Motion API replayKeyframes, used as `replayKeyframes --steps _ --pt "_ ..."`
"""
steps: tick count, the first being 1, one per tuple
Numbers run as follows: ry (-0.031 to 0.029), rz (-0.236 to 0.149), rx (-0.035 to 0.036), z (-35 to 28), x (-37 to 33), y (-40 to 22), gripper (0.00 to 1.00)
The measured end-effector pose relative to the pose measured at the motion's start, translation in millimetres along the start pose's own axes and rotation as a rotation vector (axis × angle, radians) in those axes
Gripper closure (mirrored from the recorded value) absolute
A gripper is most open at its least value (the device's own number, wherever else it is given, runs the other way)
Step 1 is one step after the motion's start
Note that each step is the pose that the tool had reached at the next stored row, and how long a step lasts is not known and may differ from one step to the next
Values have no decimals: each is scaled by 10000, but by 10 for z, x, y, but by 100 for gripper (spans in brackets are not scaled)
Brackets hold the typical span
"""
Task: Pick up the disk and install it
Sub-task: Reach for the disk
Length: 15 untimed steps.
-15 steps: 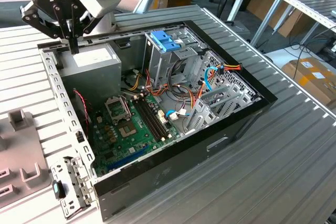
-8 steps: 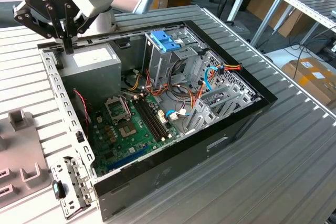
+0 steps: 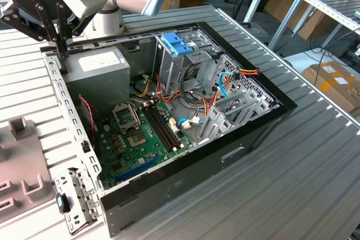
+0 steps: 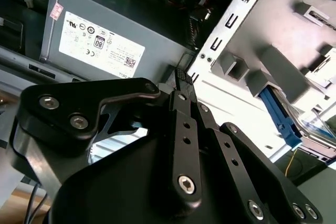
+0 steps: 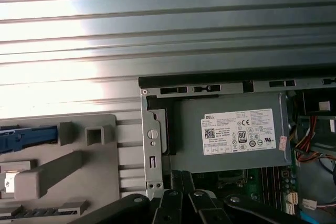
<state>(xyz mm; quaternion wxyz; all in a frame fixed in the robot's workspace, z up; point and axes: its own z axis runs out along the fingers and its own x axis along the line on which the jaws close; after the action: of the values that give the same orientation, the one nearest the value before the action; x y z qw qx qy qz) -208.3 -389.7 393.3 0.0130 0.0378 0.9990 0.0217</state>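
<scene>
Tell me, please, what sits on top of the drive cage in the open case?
A blue plastic bracket rests on the drive cage; the bays beneath it are open.

1. Power-supply box (image 5: 189, 129): large white sticker (image 5: 239, 131) on its grey face, seen in both wrist views. It carries dense black print, rows of round and boxed approval marks, and one square scan code.
2. Same box, at one corner of that face: small pink sticker (image 4: 55, 10) in the second wrist view. Print too fine to make out.
3. Cardboard box (image 3: 344, 93) at the exterior view's right: white label (image 3: 332, 71) on top, its print illegible.
</scene>
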Motion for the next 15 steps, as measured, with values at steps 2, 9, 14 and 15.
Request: replayKeyframes --steps 2,9,14,15 --pt "0 2 0 -1 34 1 89" --pt "1 3 1 -1 53 -1 89" --pt "1 0 0 -5 189 -11 89" --pt "1 1 0 -6 234 -14 89"
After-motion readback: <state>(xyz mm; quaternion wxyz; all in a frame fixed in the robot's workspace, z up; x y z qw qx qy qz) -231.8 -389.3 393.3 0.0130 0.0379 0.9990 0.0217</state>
